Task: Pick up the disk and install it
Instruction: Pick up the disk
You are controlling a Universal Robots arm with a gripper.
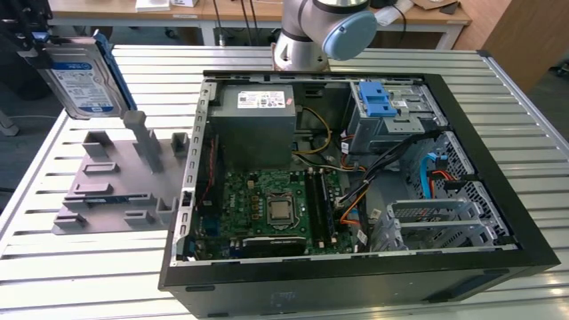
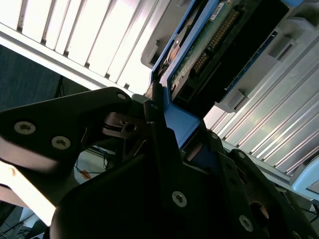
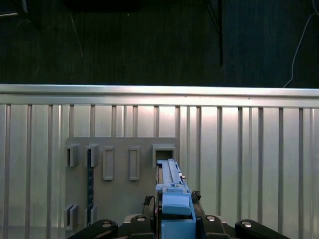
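Slatted table (image 1: pixel 80 273), tool (image 3: pixel 175 221) half cropped, clamping disk (image 1: pixel 82 79) by its edge

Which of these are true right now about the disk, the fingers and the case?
1. The gripper holds the disk clear of the table. True.
2. The computer case lies open, motherboard showing. True.
3. The disk is seated inside the computer case. False: it hangs over the grey fixture, outside the case.
4. The fingers stand open beside the disk. False: they are shut on its blue bracket.
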